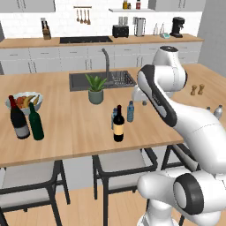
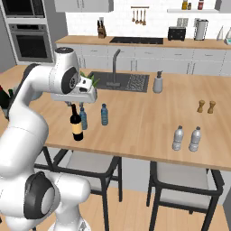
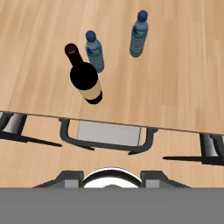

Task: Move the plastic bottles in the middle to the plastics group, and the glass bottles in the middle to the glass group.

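Note:
A dark wine bottle (image 1: 118, 126) (image 2: 77, 126) (image 3: 86, 78) with a red cap and pale label stands mid-counter near the front edge. One small blue plastic bottle (image 1: 130, 111) (image 2: 104, 114) (image 3: 139, 37) stands clear of it; another (image 2: 83, 118) (image 3: 95, 51) stands right behind it. My gripper (image 1: 142, 100) (image 2: 76, 103) hangs open and empty above these bottles. The glass group, a big dark bottle (image 1: 18, 119) and a slim green bottle (image 1: 36, 123), is at the far left. The plastics group, two grey-clear bottles (image 2: 178, 138) (image 2: 196, 139), is at the right.
A fruit bowl (image 1: 24, 101) sits behind the glass group. A potted plant (image 1: 96, 88) and the sink (image 1: 101, 80) lie behind the middle bottles. A soap dispenser (image 2: 157, 83) and wooden shakers (image 2: 206, 107) stand on the right. Stools (image 3: 107, 133) line the counter's front edge.

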Tool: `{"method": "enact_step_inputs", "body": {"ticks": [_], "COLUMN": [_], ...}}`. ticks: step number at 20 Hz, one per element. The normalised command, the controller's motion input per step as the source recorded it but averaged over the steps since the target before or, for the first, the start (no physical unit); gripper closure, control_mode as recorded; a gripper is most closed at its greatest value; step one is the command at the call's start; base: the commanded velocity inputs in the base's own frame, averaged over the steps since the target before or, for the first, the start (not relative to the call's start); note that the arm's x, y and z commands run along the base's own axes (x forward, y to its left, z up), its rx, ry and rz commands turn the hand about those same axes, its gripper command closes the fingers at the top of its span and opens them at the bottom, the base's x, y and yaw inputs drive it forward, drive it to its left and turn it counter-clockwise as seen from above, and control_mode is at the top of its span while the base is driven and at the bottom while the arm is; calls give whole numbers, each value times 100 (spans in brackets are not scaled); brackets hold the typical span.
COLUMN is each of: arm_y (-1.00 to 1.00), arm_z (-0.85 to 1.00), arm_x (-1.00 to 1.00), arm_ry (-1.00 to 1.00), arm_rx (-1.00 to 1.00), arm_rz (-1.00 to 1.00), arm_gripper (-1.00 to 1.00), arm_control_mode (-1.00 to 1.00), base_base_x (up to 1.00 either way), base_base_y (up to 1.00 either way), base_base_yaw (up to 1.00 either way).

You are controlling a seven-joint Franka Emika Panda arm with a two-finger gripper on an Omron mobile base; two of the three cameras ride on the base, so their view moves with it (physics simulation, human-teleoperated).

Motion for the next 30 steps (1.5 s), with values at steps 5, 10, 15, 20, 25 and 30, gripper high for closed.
{"method": "enact_step_inputs", "body": {"ticks": [5,10,15,20,25,30], "arm_y": [0,26,48,54,0,0], "arm_z": [-5,-13,-5,-13,-37,-11], "arm_x": [1,18,0,23,34,14], "arm_ry": [0,-3,-15,-29,-31,-5], "arm_rx": [0,0,0,1,4,0], "arm_rz": [0,-5,-1,0,0,0], "arm_gripper": [-100,-100,-100,-100,-100,-100], "arm_control_mode": [-100,-100,-100,-100,-100,-100], "base_base_x": [0,0,0,0,0,0], "base_base_y": [0,0,0,0,0,0], "base_base_yaw": [0,0,0,0,0,0]}}
